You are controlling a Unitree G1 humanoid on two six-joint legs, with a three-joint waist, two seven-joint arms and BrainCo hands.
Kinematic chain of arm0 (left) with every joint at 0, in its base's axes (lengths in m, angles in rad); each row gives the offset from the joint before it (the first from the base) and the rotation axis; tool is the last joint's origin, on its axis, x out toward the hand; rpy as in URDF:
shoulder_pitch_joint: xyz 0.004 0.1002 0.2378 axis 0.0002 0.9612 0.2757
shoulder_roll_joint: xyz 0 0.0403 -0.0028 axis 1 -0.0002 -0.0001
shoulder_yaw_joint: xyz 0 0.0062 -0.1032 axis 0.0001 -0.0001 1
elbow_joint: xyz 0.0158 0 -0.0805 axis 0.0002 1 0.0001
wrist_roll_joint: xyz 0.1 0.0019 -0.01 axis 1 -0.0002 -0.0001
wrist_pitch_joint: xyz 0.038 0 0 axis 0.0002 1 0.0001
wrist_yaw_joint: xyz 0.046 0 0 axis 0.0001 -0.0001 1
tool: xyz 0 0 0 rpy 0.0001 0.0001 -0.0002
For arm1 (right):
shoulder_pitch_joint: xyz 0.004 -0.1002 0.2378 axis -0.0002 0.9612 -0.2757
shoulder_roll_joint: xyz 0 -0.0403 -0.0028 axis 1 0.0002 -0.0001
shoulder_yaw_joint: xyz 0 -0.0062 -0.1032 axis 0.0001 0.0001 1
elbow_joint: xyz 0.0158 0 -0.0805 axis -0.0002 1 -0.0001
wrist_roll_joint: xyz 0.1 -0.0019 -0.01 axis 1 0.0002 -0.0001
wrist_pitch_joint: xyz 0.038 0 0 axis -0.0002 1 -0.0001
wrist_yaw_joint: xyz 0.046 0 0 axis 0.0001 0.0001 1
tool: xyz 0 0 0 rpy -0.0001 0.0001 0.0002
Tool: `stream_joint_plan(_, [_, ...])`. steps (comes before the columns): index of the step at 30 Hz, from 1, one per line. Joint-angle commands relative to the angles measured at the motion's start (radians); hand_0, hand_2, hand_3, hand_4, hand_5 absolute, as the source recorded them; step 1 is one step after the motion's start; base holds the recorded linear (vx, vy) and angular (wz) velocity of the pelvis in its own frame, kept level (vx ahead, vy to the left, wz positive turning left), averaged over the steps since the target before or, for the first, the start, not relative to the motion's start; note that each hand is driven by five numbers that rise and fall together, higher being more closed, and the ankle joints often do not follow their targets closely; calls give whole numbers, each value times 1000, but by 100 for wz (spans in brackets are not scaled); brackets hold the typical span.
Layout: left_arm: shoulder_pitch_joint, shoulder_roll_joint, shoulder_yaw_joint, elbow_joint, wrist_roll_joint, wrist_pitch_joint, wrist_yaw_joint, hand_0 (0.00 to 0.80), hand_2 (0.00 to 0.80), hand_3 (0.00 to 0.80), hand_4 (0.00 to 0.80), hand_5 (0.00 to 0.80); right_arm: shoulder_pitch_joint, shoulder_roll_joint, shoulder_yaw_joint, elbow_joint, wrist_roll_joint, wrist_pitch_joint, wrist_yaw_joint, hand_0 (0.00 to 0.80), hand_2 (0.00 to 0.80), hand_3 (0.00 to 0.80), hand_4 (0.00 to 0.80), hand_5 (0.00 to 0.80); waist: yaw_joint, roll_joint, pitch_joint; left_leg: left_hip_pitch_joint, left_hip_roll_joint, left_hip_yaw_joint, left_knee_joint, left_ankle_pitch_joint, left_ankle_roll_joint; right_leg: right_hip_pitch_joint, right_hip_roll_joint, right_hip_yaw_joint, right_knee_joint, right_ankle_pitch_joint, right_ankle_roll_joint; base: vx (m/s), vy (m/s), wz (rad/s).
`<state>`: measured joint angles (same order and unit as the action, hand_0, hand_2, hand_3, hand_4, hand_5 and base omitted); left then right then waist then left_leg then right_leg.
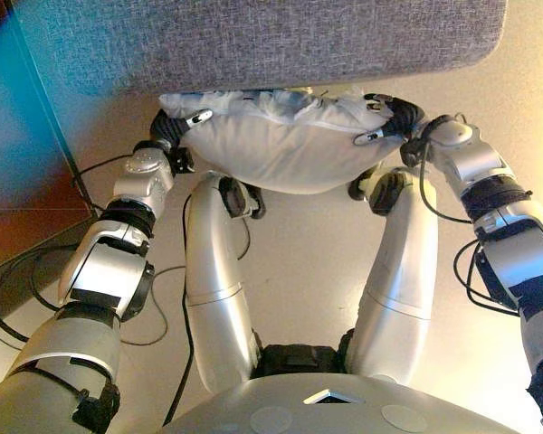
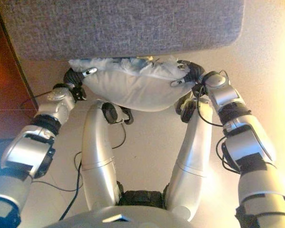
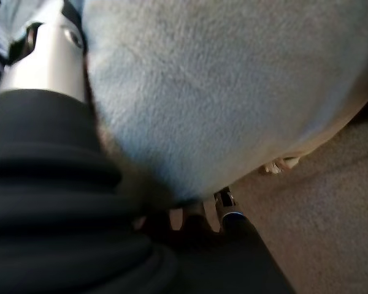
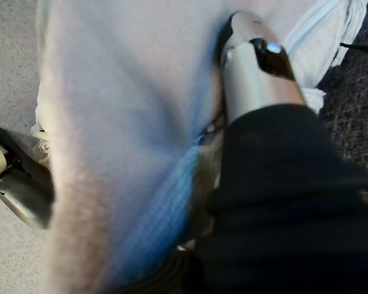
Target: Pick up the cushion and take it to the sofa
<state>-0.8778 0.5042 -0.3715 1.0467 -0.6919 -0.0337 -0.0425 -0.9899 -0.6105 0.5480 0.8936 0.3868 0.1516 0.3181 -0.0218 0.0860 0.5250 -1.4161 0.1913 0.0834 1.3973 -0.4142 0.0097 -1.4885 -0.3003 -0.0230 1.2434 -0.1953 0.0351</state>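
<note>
I hold a white, soft cushion between both hands low down, its far edge against the front of the grey fabric sofa. My left hand clasps the cushion's left end, thumb lying on top and the fingers hidden beneath. At the right end my right hand grips the same way, its thumb pressed into the cushion near a seam. The cushion sags in the middle between the two hands. The sofa's dark weave shows just past the right hand.
The sofa's seat edge spans the far side and ends in a rounded corner at the right. A dark brown panel stands along the left. Beige floor lies under the cushion and on the right.
</note>
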Motion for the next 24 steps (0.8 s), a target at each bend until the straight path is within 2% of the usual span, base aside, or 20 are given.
stream_joint_plan(1, [-34, 22, -7, -8, -19, -42, -84, 157, 157, 157, 157, 157, -27, -34, 38, -17, 28, -27, 17, 0, 0, 0, 0, 0, -17, 1, -5, 19, -4, -11, -106, 78, -60, 68, -28, 91, -59, 13, 31, 0, 0, 0])
stream_joint_plan(2, [-38, 21, -16, -22, -15, -42, -96, 427, 427, 427, 427, 427, -29, -34, 40, -21, 20, -24, 23, 132, 132, 132, 132, 132, -17, 2, -5, 19, -4, -10, -110, 79, -60, 69, -28, 90, -64, 16, 32, 0, 0, 0])
stream_joint_plan(3, [-41, 20, -26, -37, -11, -40, -102, 800, 800, 800, 800, 800, -31, -37, 44, -27, 14, -19, 28, 687, 687, 687, 687, 687, -17, 2, -5, 20, -5, -9, -115, 80, -60, 70, -28, 90, -69, 19, 33, 0, 0, 0])
stream_joint_plan(4, [-43, 20, -31, -41, -12, -43, -107, 800, 800, 800, 800, 800, -32, -39, 47, -26, 11, -20, 31, 800, 800, 800, 800, 800, -17, 3, -5, 20, -5, -8, -117, 81, -61, 70, -28, 90, -72, 21, 34, -13, 8, -3])
stream_joint_plan(17, [-69, 38, -57, -49, -23, -54, -113, 800, 800, 800, 800, 800, -81, -48, 109, 58, -201, 24, 44, 800, 800, 800, 800, 800, -9, 7, -5, 30, -7, -12, -153, 100, -71, 80, -29, 88, -101, 40, 41, -2, 1, 0])
stream_joint_plan(19, [-70, 40, -57, -48, -24, -58, -117, 800, 800, 800, 800, 800, -90, -51, 120, 67, -250, 27, 27, 800, 800, 800, 800, 800, -7, 7, -5, 33, -8, -13, -157, 101, -71, 83, -29, 87, -104, 41, 42, 0, 0, 0])
stream_joint_plan(24, [-91, 45, -63, -48, -50, -97, -117, 800, 800, 800, 800, 800, -125, -57, 150, 100, -375, 49, -102, 800, 800, 800, 800, 800, -5, 7, -5, 37, -10, -15, -166, 102, -69, 89, -26, 84, -109, 41, 41, 0, 0, 0])
